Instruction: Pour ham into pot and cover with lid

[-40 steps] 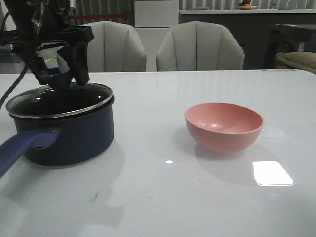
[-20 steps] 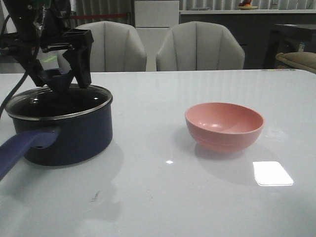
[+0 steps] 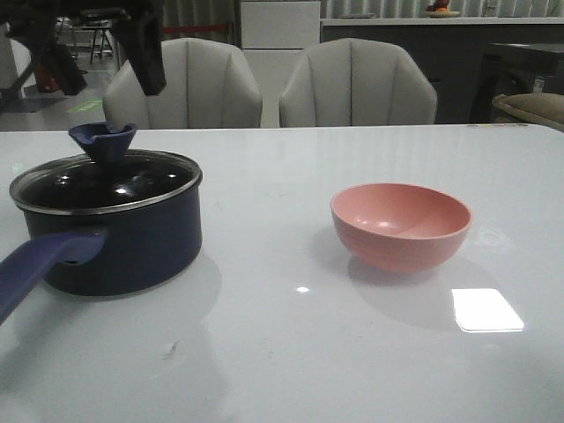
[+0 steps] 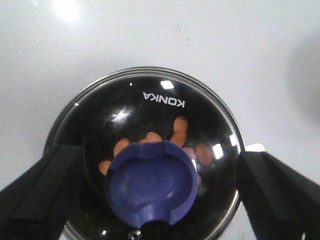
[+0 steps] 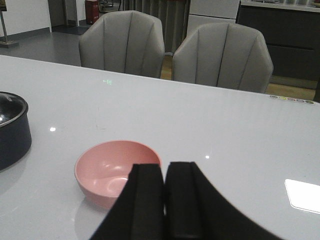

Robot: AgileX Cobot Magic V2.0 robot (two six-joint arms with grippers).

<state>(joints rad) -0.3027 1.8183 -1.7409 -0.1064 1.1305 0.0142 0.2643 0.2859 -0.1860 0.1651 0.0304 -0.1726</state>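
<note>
Up goes the left gripper (image 3: 99,57) off the lid (image 3: 106,181); its jaws are wide apart, letting go. Ham (image 4: 179,131) sits under glass in the pot (image 3: 119,242); right gripper (image 5: 164,200) jaws are closed, empty.

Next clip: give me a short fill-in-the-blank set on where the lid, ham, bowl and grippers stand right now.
1. The lid sits on the ____.
2. Through the glass, the ham lies ____ the pot.
3. The pink bowl is ____.
4. The left gripper is open above the knob; the right gripper is ____.

Missing words: pot; inside; empty; shut
</note>
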